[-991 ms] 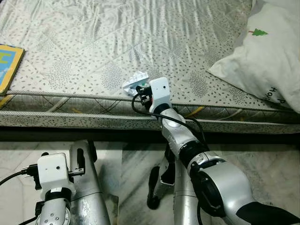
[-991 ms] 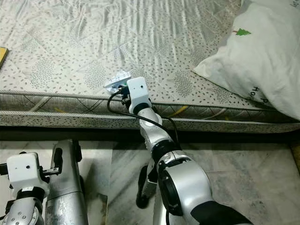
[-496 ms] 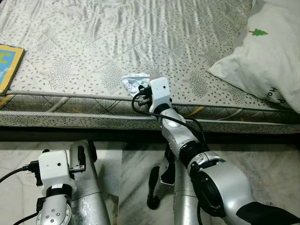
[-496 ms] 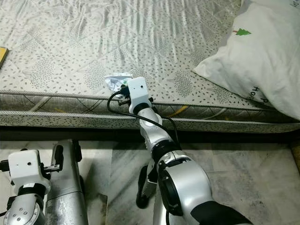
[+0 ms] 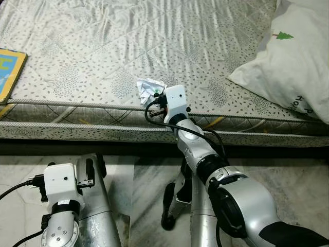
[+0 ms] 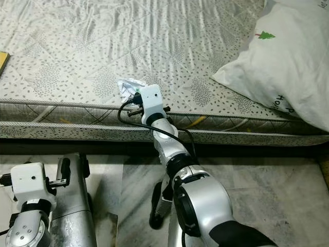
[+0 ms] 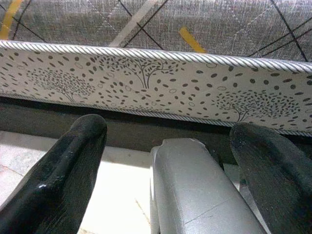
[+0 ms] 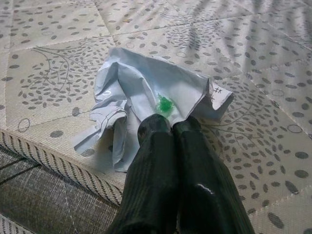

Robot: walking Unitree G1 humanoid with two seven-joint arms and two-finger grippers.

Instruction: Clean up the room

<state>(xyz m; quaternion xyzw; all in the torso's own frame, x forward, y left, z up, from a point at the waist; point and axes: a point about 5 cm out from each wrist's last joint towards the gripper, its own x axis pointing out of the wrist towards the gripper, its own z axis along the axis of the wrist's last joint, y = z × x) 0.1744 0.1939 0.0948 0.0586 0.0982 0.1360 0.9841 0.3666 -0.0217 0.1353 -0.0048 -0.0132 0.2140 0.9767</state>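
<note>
crumpled paper wrapper (image 8: 146, 97): white, creased; mattress (image 5: 154, 46): quilted satin-sheen cloth; right gripper (image 8: 170, 127): glossy ribbed black fingers.

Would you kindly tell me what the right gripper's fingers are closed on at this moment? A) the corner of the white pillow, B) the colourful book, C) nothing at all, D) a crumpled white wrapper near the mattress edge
D: in the right wrist view the right gripper has its fingers pressed together on the crumpled white wrapper, which lies on the mattress near its edge.
</note>
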